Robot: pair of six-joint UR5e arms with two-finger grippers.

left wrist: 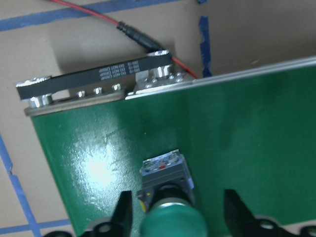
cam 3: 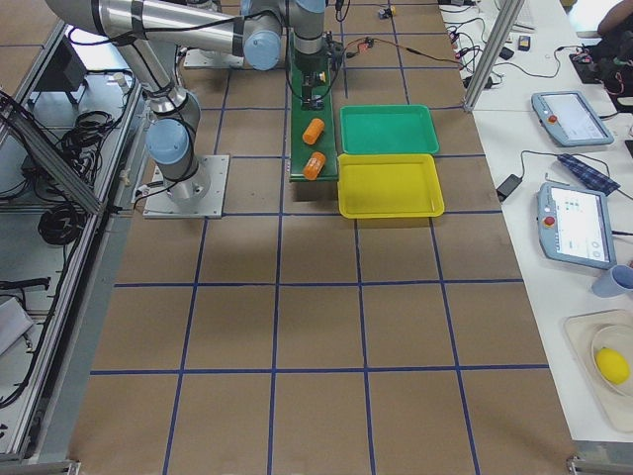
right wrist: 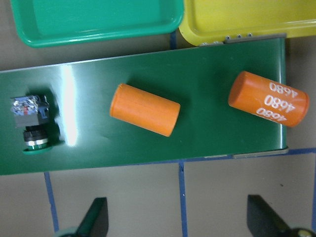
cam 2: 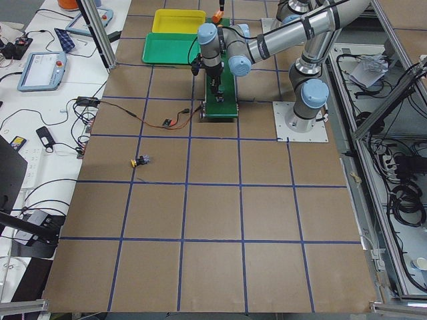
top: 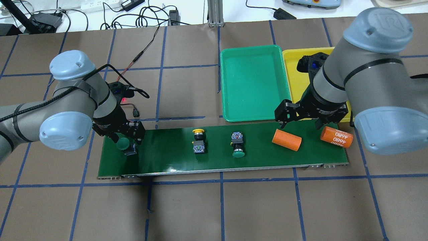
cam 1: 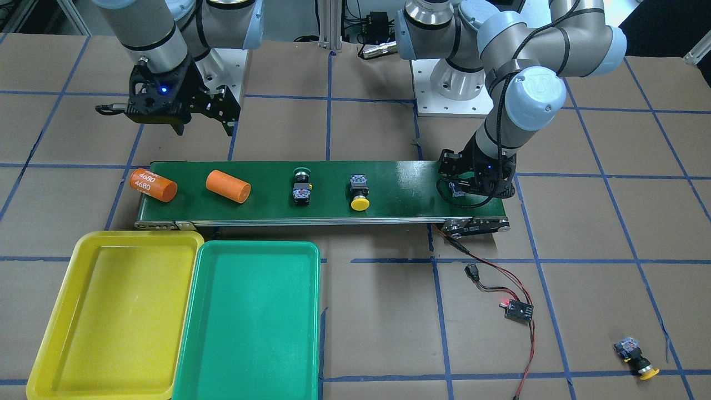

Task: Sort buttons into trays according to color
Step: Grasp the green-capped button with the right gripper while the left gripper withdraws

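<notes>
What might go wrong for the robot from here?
1. The left hand straddles, open, a green button at the very end of the belt; a poor grip may knock it off the end.
2. One yellow button lies far out on the table, away from both hands; it may be hard to reach.
3. Two orange cylinders lie on the belt near the open right hand and might get picked by mistake.

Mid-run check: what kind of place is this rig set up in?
Probably a robotics lab or test cell: a short conveyor belt on a table gridded with blue tape, teach pendants beside it, and loose cables along the edge.
</notes>
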